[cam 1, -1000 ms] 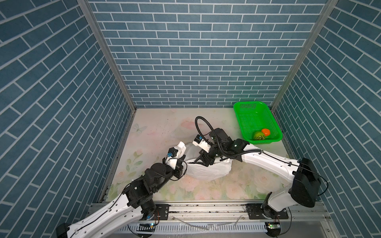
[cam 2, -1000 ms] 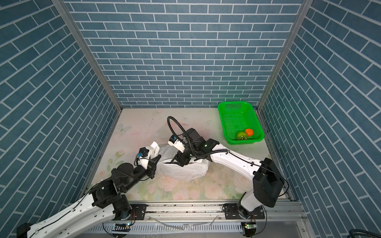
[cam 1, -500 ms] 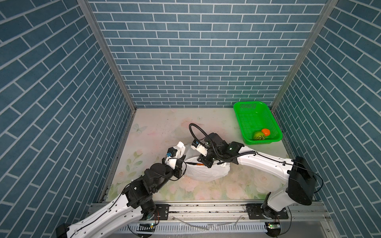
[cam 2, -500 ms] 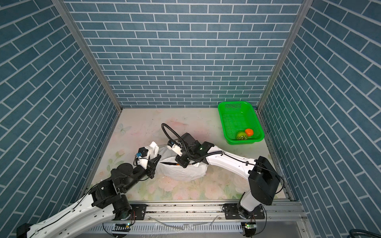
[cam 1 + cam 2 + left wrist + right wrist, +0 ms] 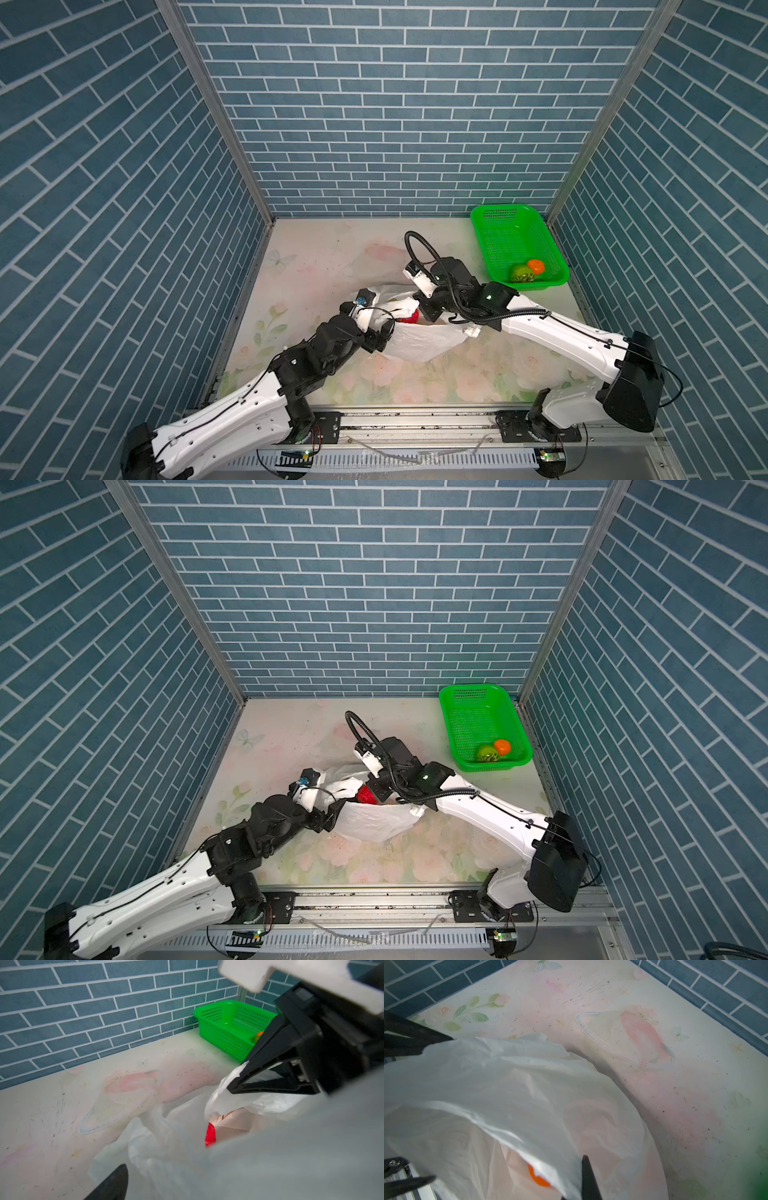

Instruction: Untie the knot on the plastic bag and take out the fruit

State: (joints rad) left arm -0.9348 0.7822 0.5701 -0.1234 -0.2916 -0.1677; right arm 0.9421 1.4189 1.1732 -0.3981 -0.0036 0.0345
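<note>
While the left arm (image 5: 249, 405) and right arm (image 5: 561, 336) are stretching low over the tabletop (image 5: 316, 266) in both top views, the left hand (image 5: 383, 332) is gaping beside the plastic bag (image 5: 419, 347). Left wrist view: the right hand (image 5: 234, 1086) is clamping its rim above red fruit (image 5: 210, 1135). Right wrist view: orange fruit (image 5: 538, 1178) is showing inside.

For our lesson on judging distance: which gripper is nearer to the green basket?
Right. The right gripper pinches the bag at its rim, on the side facing the green basket; the left gripper sits at its opposite side, farther away.
</note>
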